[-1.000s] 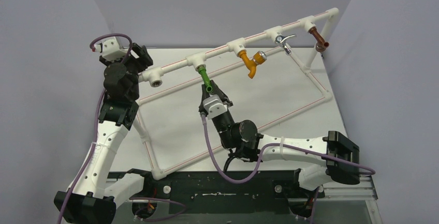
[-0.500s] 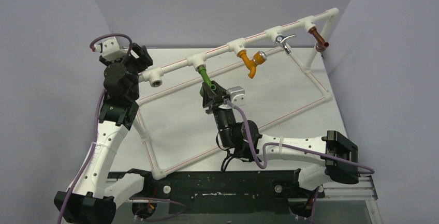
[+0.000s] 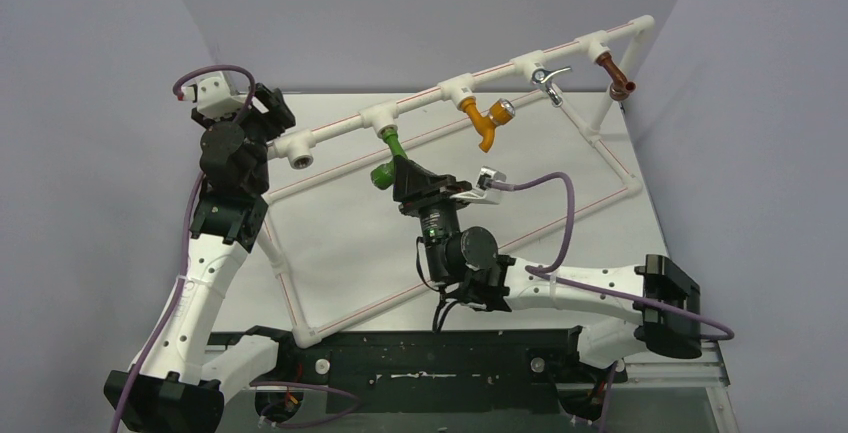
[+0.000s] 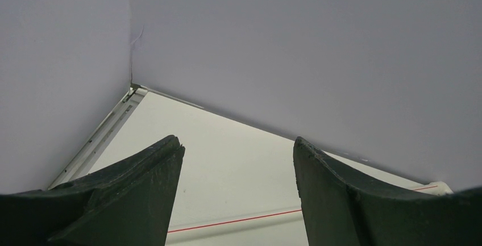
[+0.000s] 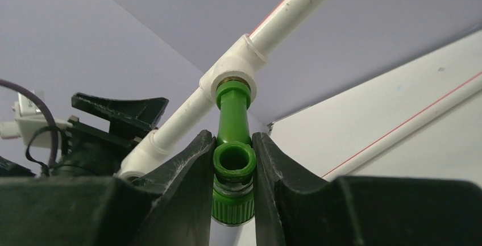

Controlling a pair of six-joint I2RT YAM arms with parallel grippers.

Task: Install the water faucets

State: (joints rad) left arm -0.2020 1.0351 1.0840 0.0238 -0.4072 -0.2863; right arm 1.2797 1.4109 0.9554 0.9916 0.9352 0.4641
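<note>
The green faucet (image 3: 386, 165) hangs by its stem from a white tee fitting (image 3: 381, 117) on the raised pipe rail. My right gripper (image 3: 404, 175) is shut on it. In the right wrist view the fingers (image 5: 190, 161) press both sides of the faucet's green body (image 5: 233, 163), and its stem sits in the tee (image 5: 236, 67). My left gripper (image 3: 270, 111) is open and empty at the rail's left end. In the left wrist view its fingers (image 4: 153, 172) stand wide apart over the table and a red-striped pipe (image 4: 239, 224).
An empty socket (image 3: 300, 160) sits on the rail's left end. An orange tap (image 3: 487, 119), a chrome tap (image 3: 547, 81) and a brown tap (image 3: 620, 80) hang further right. A white pipe frame (image 3: 610, 158) lies on the table. Grey walls close in at the back, left and right.
My right wrist has rolled clockwise with the green faucet in its grip; its camera swung from left to right and the faucet's lower end now points left. The left arm has not moved.
</note>
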